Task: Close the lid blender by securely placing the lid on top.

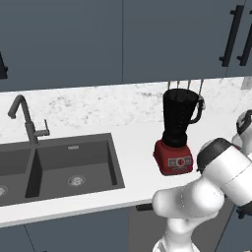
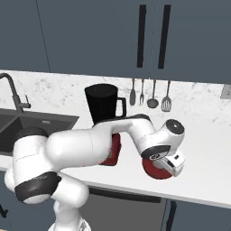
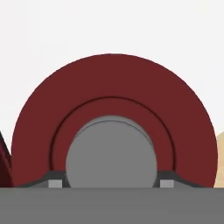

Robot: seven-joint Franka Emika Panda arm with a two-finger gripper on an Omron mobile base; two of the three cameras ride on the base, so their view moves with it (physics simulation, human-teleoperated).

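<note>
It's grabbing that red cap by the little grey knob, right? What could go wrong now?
1. The gripper pinches only the grey knob of the lid, so the lid might slip or tilt when lifted.
2. The blender stands behind the arm's own links, so swinging the lid up to the jar's open rim could knock it.

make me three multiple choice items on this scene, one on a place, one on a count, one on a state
1. Where is the lid?
A. on the counter right of the blender
B. in the sink
C. on the jar

2. How many utensils hang on the wall?
A. two
B. four
C. six

3. How are the fingers set?
A. wide open above the jar
B. closed on the lid's knob
C. around the faucet

A, it lies flat on the white top; B, four hang in a row; B, tips flank the grey knob.
</note>
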